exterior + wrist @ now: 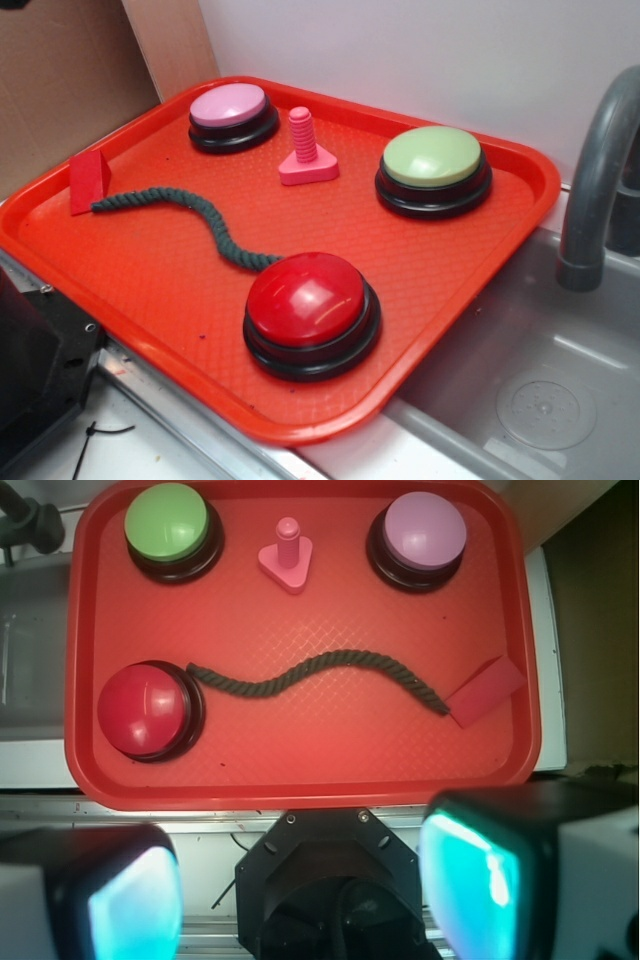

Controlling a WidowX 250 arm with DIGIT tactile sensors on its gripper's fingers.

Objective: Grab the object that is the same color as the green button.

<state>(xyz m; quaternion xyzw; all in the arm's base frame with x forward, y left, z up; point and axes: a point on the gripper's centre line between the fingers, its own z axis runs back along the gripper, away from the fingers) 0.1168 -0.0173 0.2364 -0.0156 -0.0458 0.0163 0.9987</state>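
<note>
A dark green twisted rope piece [190,216] [315,675], the object, lies in a wave across the red tray [450,260] [300,770], one end beside the red dome button [310,305] [145,708], the other by a small red wedge [88,180] [487,691]. The pale-green button [433,160] [167,522] stands at a far corner of the tray. My gripper [300,890] is high above the tray's near edge and over the robot base, open, with nothing between its fingers [470,880]. It does not appear in the exterior view.
A pink button [232,110] [424,530] and a pink bolt [305,152] [288,558] stand on the tray's far side. A grey sink [540,390] with a faucet [595,190] lies to the right. The black robot base [325,880] sits at the tray's near edge.
</note>
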